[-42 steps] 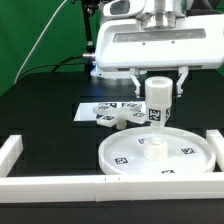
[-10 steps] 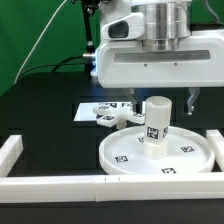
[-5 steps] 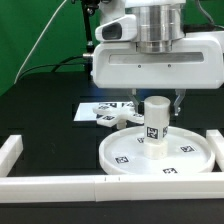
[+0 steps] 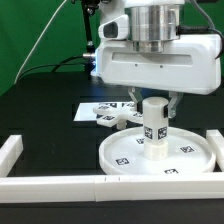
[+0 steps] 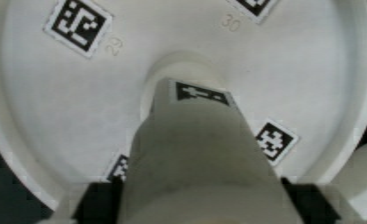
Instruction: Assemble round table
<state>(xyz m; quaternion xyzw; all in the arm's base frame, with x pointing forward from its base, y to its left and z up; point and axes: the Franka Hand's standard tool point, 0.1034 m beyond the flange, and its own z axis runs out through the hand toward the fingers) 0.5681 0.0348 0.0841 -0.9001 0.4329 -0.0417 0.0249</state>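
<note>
Leg [image 4: 153, 126] upright on disc [image 4: 108, 150] centre — long axis vertical, fingers [image 5: 102, 203] gripping top

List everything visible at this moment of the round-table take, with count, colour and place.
round disc: one, white with tags, front centre
leg: one, white, tagged, upright at the disc's centre
cross-shaped foot: one, white, behind the disc toward the exterior view's left, partly on the marker board
marker board: one, white, flat behind the disc
border rails: three sides seen, white, exterior view's left, front, right
table: one, black, under everything
backdrop: one, green, exterior view's left rear
arm: one, white, above the disc
end effector: one, dark-fingered, closed on the leg's top
</note>
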